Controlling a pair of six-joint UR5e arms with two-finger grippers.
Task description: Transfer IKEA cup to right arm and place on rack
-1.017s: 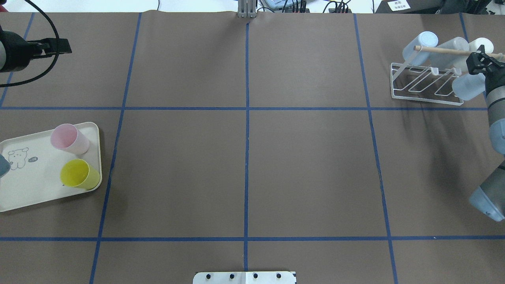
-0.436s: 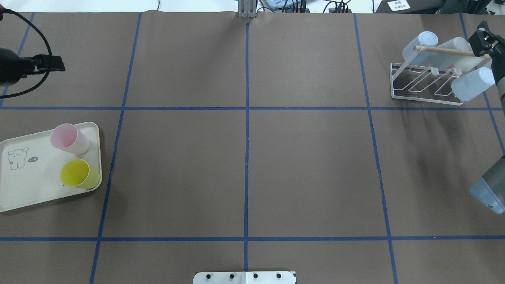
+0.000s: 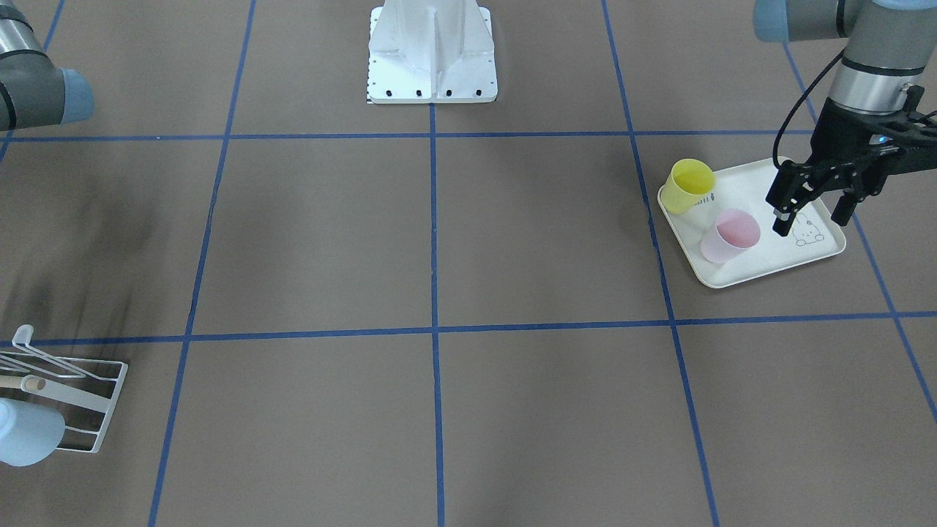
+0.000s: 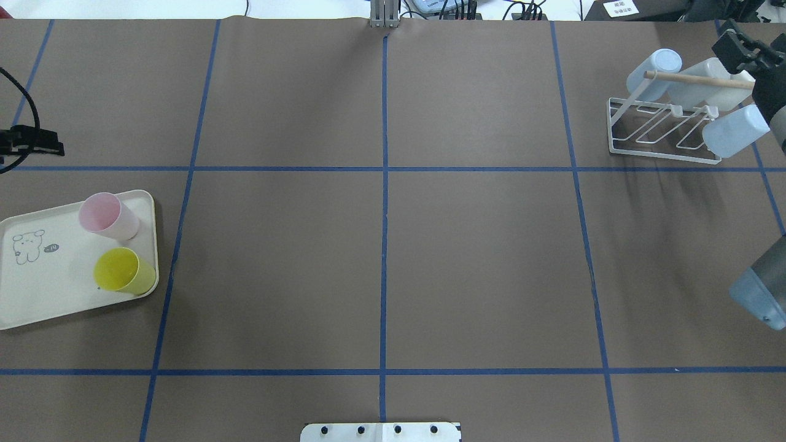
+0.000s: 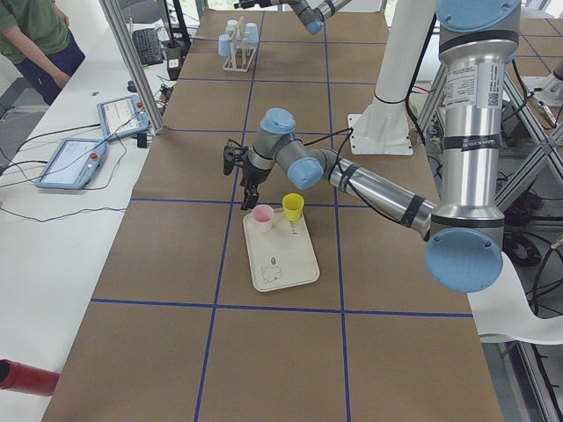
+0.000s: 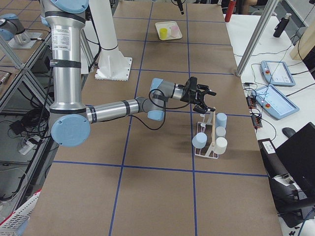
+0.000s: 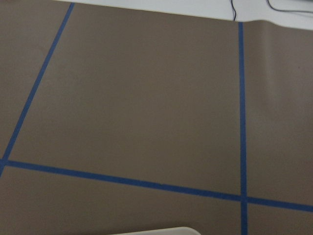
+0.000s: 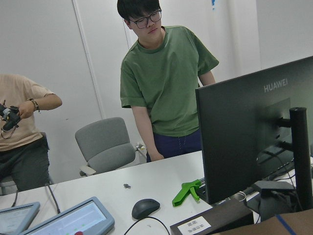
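Front-facing view, right side: your robot's left gripper (image 3: 811, 219) hangs over the cream tray (image 3: 754, 192), fingers spread and holding nothing.
Front-facing view, cups: a yellow cup (image 3: 690, 184) and a pink cup (image 3: 729, 236) stand mouth-up on the tray's left half. The pink one is nearer, with a clear gap between it and the gripper.
Front-facing view, near left: the white wire rack (image 3: 88, 399) is cut off by the edge, with a blue end cup (image 3: 25, 433) leaning on it.
Overhead view, far right: the rack stands on the brown bench (image 4: 381, 264), with pale cups tilted on its prongs under a wooden dowel (image 4: 694, 78). A blue corner cup (image 4: 734, 130) sits on the near right prong.
Overhead view, right gripper (image 4: 743, 48): it is at the far right edge, beyond the dowel.
Left side view: the left gripper points down just beyond the pink cup.
Right side view: the right gripper's fingers are spread and empty, raised clear of the rack's cups.
Left wrist view: bare bench with blue tape lines, and a sliver of tray rim at the near edge.
Right wrist view: the camera looks off the bench at a monitor (image 8: 249, 142) and two people (image 8: 166, 83).
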